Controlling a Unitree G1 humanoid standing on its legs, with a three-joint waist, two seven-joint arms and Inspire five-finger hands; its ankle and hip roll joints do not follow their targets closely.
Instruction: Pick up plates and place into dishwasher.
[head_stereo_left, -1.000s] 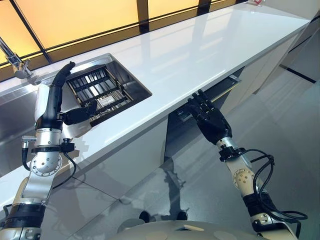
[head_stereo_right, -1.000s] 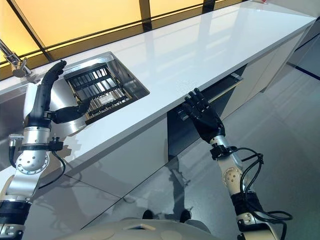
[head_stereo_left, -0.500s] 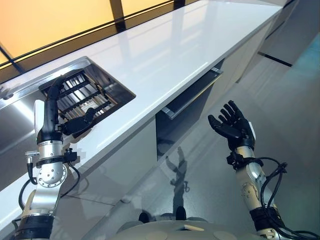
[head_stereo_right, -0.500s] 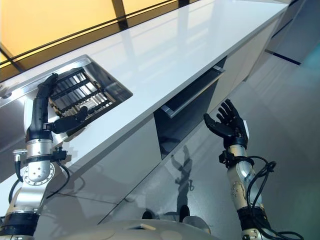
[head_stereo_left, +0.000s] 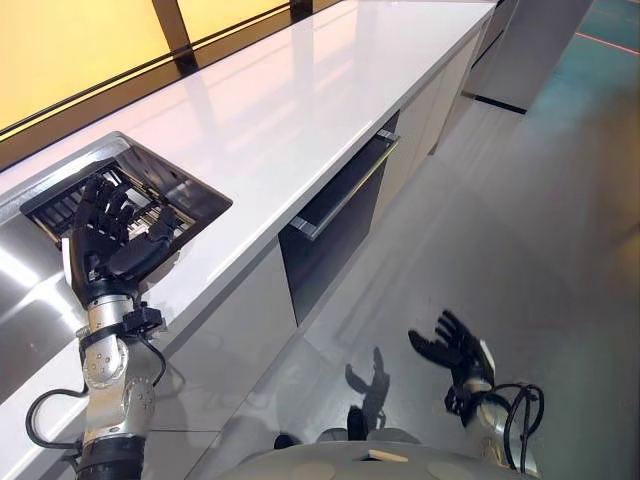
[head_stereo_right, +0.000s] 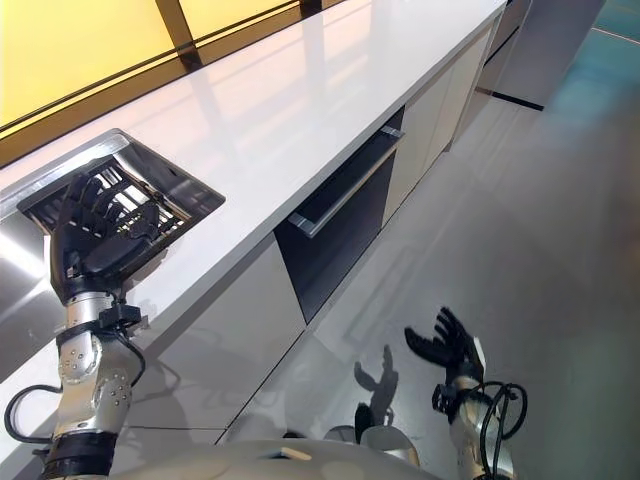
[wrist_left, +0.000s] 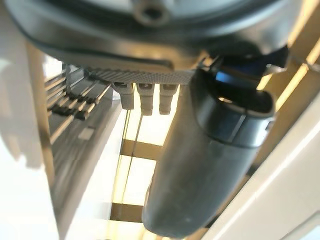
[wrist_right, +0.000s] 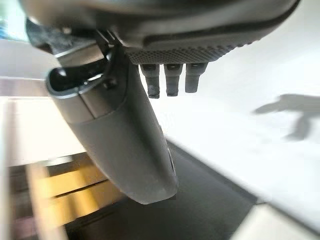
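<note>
The left hand (head_stereo_left: 105, 235) is hovering at nine o'clock with fingers spread, holding nothing, in front of the dark rack (head_stereo_left: 150, 200) sitting in the steel sink (head_stereo_left: 40, 290). The right hand (head_stereo_left: 450, 345) is hanging at five o'clock above the grey floor (head_stereo_left: 520, 220), fingers also splayed and empty. Between them the white countertop (head_stereo_left: 300, 90) is running toward one o'clock, and the dishwasher (head_stereo_left: 335, 225) is standing closed under its edge near centre.
</note>
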